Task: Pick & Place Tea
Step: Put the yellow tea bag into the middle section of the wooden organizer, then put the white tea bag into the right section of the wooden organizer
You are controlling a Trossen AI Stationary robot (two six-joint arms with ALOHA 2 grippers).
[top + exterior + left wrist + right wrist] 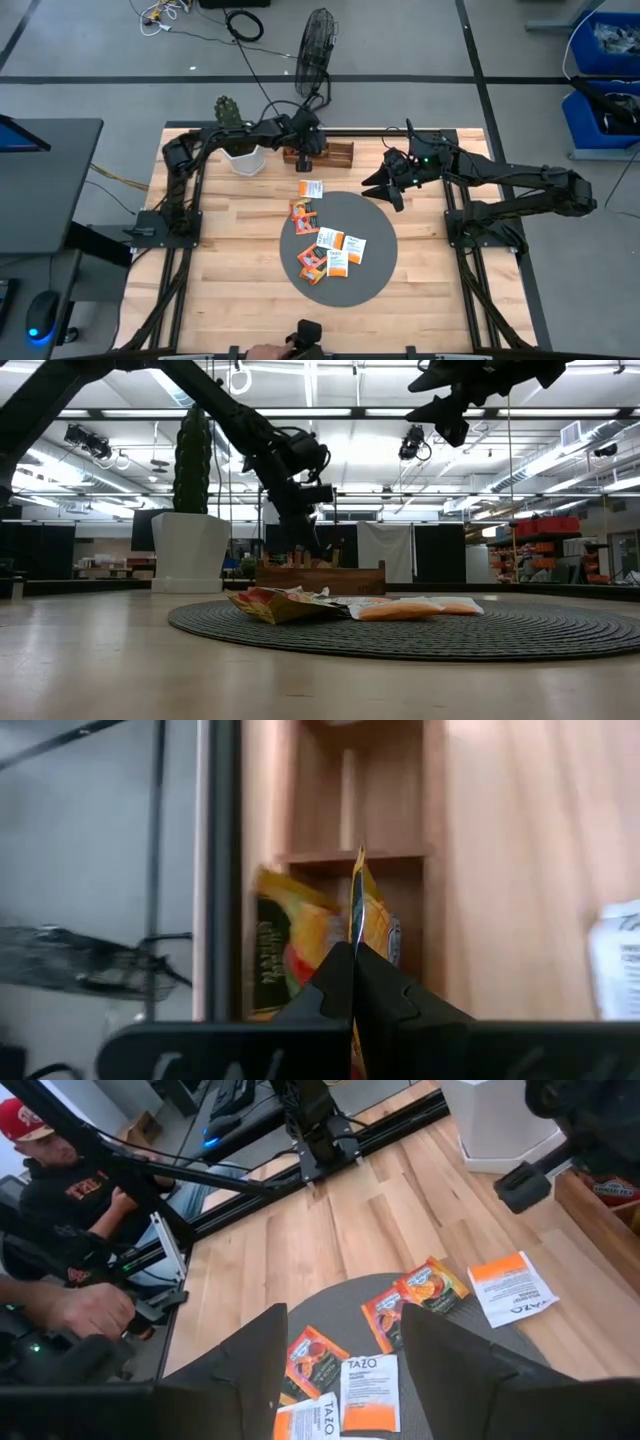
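Left end effector (352,982) pinching tea sachet (358,905) edge-on over tray (335,153): lower into compartment before releasing; right end effector (340,1345) spread, waiting

Overhead and table-level cameras share the grey disc (337,250)

Left gripper (354,952) jaws clamped; right gripper (340,1355) jaws apart.

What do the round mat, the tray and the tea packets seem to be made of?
Round mat: probably woven cord or fabric, matte grey; the low view shows ribbed rings. Tray: wood, brown with visible grain and thin dividers. Tea packets: likely printed paper, flat and slightly crumpled. The left gripper pinches one thin packet over the tray.
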